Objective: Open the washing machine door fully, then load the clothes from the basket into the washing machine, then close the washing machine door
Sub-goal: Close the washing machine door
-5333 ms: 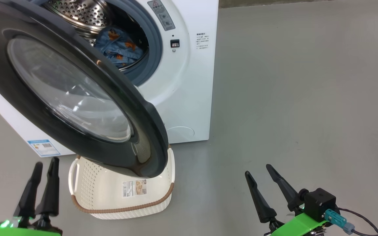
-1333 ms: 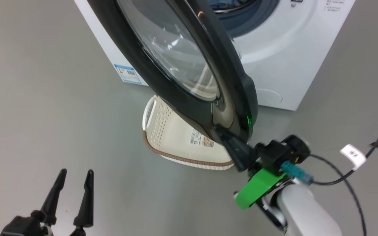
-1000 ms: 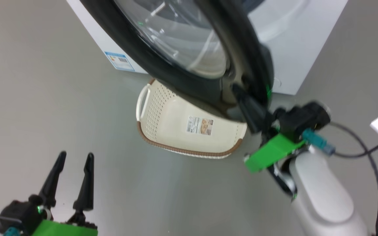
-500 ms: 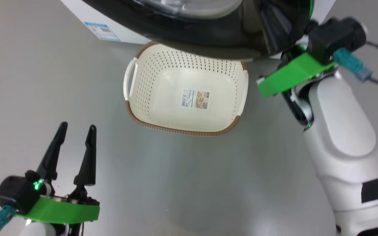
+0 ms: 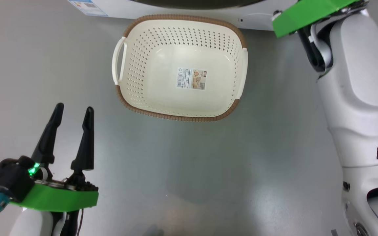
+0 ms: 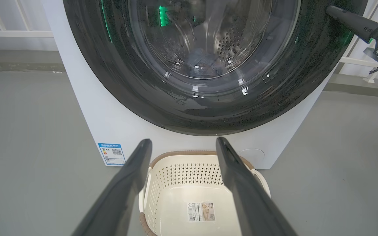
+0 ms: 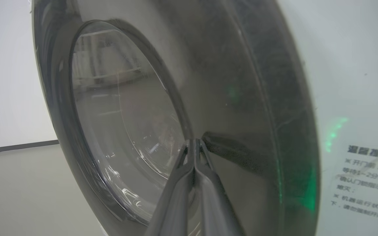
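Black fingers of the left gripper (image 5: 73,109) stand spread wide over the grey floor (image 5: 208,170) at the near left, holding nothing. Farther off and to the right, the cream basket (image 5: 176,118) sits on the floor just in front of the washing machine (image 6: 87,108), with a label (image 5: 191,78) on its bottom. Above it the washing machine door (image 6: 143,82) lies against the white front, or very nearly. A bluish bundle, the clothes (image 6: 205,64), shows dimly through the glass. At the far right the right gripper (image 7: 194,142), its fingers pressed together and gripping nothing, has its tip at the door's glossy rim beside the glass.
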